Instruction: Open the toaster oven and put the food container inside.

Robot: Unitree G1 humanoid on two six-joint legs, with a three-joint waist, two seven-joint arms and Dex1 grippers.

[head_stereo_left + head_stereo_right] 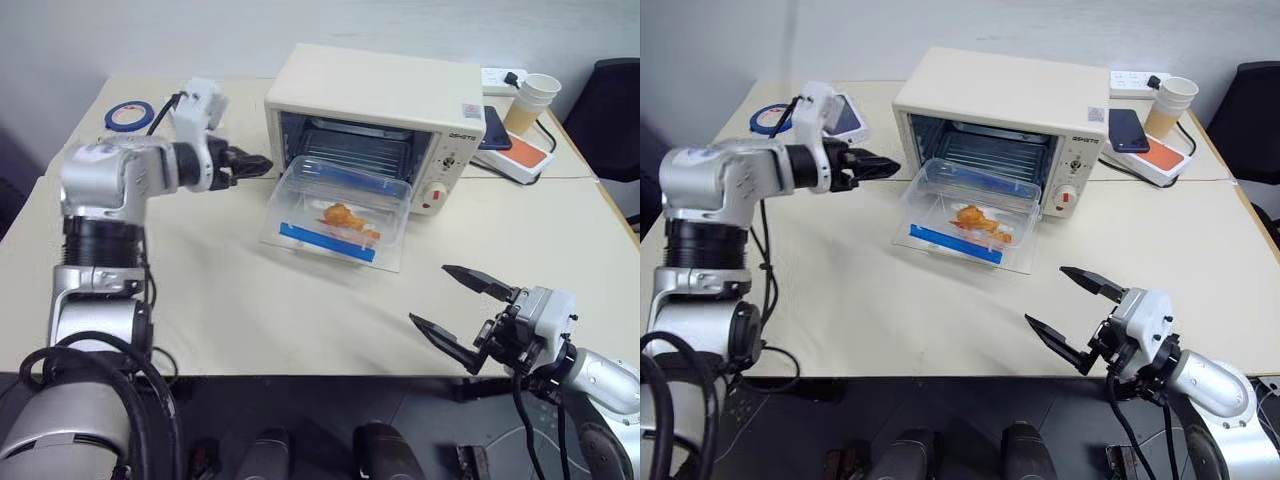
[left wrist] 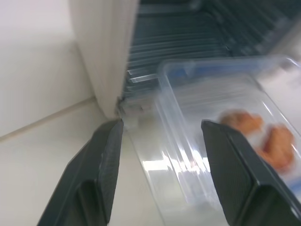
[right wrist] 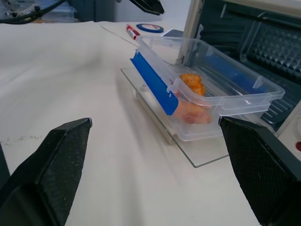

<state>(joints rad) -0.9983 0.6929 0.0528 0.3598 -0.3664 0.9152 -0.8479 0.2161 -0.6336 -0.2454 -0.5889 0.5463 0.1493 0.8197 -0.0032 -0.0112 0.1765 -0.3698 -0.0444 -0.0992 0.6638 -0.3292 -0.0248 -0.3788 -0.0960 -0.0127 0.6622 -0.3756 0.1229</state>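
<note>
The toaster oven [image 1: 375, 110] is a cream-white box standing toward the back of the pale table [image 1: 220, 300], with a red knob low on its control panel and a dark cavity showing a wire rack. Its glass door is dropped flat onto the table in front of it. The food container [image 1: 340, 208] sits on that open door, its far end at the mouth of the cavity and not fully inside. It is a clear, shallow rectangular plastic box with a blue clip strip along the near long side and another along the far side, and orange-brown food pieces lie inside it. The left gripper [image 1: 252, 165] hangs just beside the oven's left front corner, near the container but apart from it, its black fingers parted with nothing between them. The right gripper [image 1: 462, 312] hovers over the near table edge, well apart from the container, its jaws spread wide and empty.
</note>
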